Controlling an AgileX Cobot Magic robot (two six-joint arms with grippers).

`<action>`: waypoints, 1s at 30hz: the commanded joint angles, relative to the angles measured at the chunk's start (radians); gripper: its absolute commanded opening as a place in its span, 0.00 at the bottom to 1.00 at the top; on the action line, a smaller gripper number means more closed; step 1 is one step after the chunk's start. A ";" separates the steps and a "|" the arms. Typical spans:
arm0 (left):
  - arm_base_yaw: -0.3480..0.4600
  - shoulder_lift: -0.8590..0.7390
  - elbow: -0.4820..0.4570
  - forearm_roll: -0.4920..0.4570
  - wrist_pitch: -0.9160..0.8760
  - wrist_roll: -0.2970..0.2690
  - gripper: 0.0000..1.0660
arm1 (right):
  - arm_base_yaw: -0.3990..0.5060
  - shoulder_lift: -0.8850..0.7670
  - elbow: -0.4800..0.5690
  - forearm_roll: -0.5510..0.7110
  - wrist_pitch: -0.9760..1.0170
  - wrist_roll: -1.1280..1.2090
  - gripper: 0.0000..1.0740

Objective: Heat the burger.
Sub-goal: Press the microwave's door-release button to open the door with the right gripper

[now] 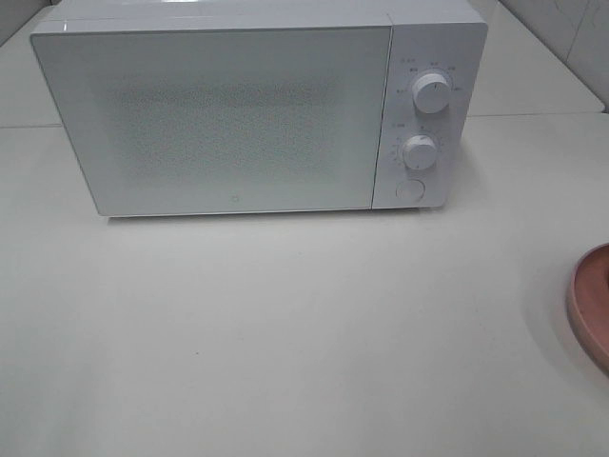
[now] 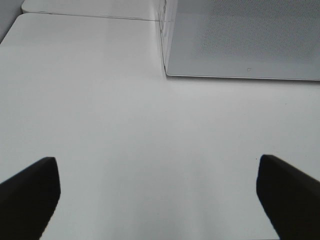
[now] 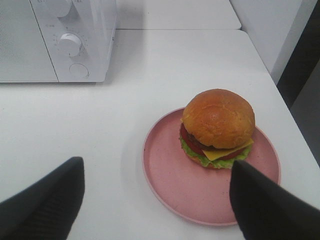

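Resting at the bench's (image 1: pixel 285 333) right edge, the burger (image 3: pixel 218 127) lies just beyond the right end effector (image 3: pixel 155 167), wide and empty like the left end effector (image 2: pixel 157 165).

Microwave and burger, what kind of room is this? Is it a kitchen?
Probably a kitchen corner, maybe a practice one. A white microwave with its door shut sits on a plain white table, and a burger rests on a pink plate.

faint markings around microwave (image 1: pixel 238 114) dials (image 1: pixel 432 94), too small to read
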 commanded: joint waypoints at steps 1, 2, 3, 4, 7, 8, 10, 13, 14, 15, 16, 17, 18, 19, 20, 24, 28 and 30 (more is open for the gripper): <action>-0.005 -0.014 0.001 -0.004 -0.017 -0.006 0.94 | -0.003 -0.027 0.001 0.006 -0.007 0.005 0.71; -0.005 -0.014 0.001 -0.004 -0.017 -0.006 0.94 | -0.003 -0.027 0.001 0.006 -0.007 0.005 0.71; -0.005 -0.014 0.001 -0.004 -0.017 -0.006 0.94 | -0.003 -0.027 0.001 0.006 -0.007 0.005 0.71; -0.005 -0.014 0.001 -0.004 -0.017 -0.006 0.94 | -0.003 -0.027 0.001 0.006 -0.007 0.005 0.71; -0.005 -0.014 0.001 -0.004 -0.017 -0.006 0.94 | -0.003 -0.027 0.001 0.006 -0.007 0.005 0.71; -0.005 -0.014 0.001 -0.004 -0.017 -0.006 0.94 | -0.003 -0.027 0.001 0.006 -0.007 0.005 0.71; -0.005 -0.014 0.001 -0.004 -0.017 -0.006 0.94 | -0.003 -0.027 0.001 0.006 -0.007 0.005 0.71; -0.005 -0.014 0.001 -0.004 -0.017 -0.006 0.94 | -0.003 -0.027 0.001 0.006 -0.007 0.005 0.71; -0.005 -0.014 0.001 -0.004 -0.017 -0.006 0.94 | -0.003 -0.027 0.001 0.006 -0.008 0.005 0.71; -0.005 -0.014 0.001 -0.004 -0.017 -0.006 0.94 | -0.003 -0.027 0.001 0.006 -0.008 0.003 0.71; -0.005 -0.014 0.001 -0.004 -0.017 -0.006 0.94 | -0.003 -0.027 0.001 0.006 -0.008 0.003 0.71; -0.005 -0.014 0.001 -0.004 -0.017 -0.006 0.94 | -0.003 -0.027 0.001 0.005 -0.008 0.001 0.71; -0.005 -0.014 0.001 -0.004 -0.017 -0.006 0.94 | -0.003 -0.027 0.001 0.005 -0.008 0.001 0.71; -0.005 -0.014 0.001 -0.004 -0.017 -0.006 0.94 | -0.003 -0.027 0.001 0.005 -0.008 0.001 0.71; -0.005 -0.014 0.001 -0.004 -0.017 -0.006 0.94 | -0.003 -0.027 0.001 0.005 -0.009 -0.003 0.71; -0.005 -0.014 0.001 -0.004 -0.017 -0.006 0.94 | -0.003 -0.022 -0.013 0.005 -0.026 -0.006 0.71; -0.005 -0.014 0.001 -0.004 -0.017 -0.006 0.94 | -0.003 0.015 -0.036 0.002 -0.046 -0.007 0.71; -0.005 -0.014 0.001 -0.004 -0.017 -0.006 0.94 | -0.003 0.056 -0.042 0.001 -0.058 -0.009 0.71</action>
